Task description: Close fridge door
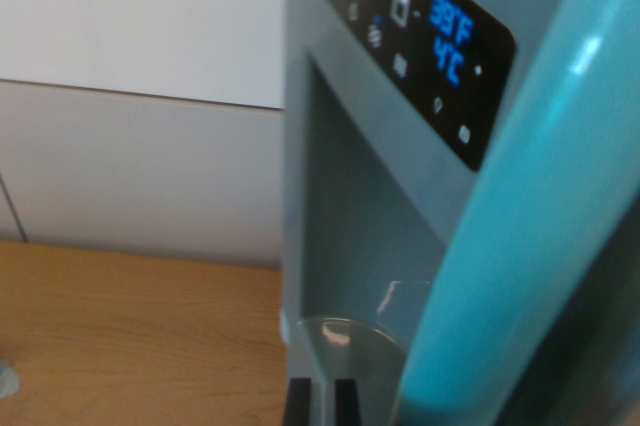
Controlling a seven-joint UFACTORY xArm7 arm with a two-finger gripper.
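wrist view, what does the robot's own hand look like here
Very little of it shows. Only two dark, black-looking, flat-topped finger tips of the hand poke up at the bottom edge, side by side with a narrow gap between them. No cables, markings or arm links are visible.

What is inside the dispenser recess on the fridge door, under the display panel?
The dispenser recess under the display panel holds no cup. Only a curved clear tray sits at its base. The teal handle covers the recess's right side, and the gripper fingertips hide part of the tray's front.
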